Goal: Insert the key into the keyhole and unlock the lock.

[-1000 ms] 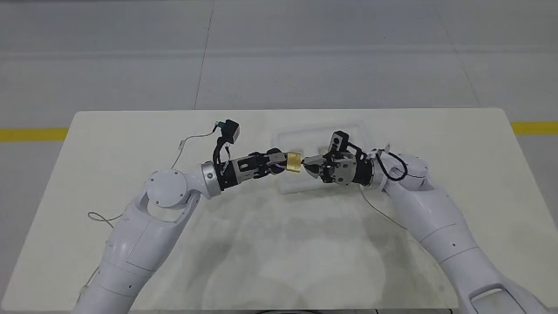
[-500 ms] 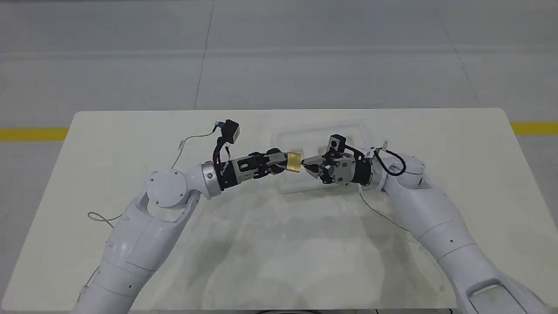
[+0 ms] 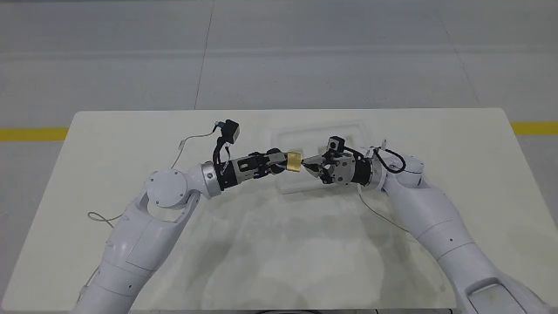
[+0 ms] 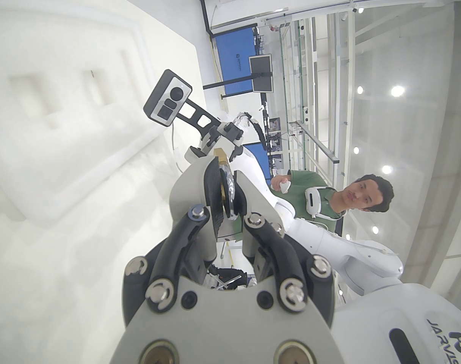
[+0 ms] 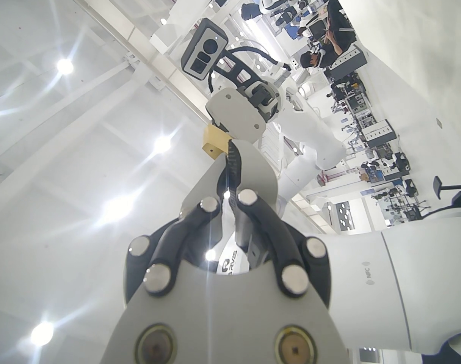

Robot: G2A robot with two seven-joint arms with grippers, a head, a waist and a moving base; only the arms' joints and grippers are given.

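Note:
A brass padlock (image 3: 296, 162) hangs in the air over the middle of the table, between the two arms. My left gripper (image 3: 283, 162) is shut on it; in the left wrist view its fingers (image 4: 211, 187) clamp the silver shackle and brass body (image 4: 226, 191). My right gripper (image 3: 311, 168) is shut and meets the lock from the other side. In the right wrist view its fingertips (image 5: 230, 155) touch the brass lock (image 5: 214, 142). The key is hidden between the right pads, so its place in the keyhole cannot be seen.
A white foam tray (image 3: 349, 129) with recessed pockets lies on the table under and behind the grippers, also seen in the left wrist view as the foam tray (image 4: 63, 115). Thin cables trail from both forearms. The white table (image 3: 105, 166) has free room on both sides.
The right wrist has turned a little about its own axis, its camera mount shifting slightly towards the lock. The left arm and the padlock have stayed where they were.

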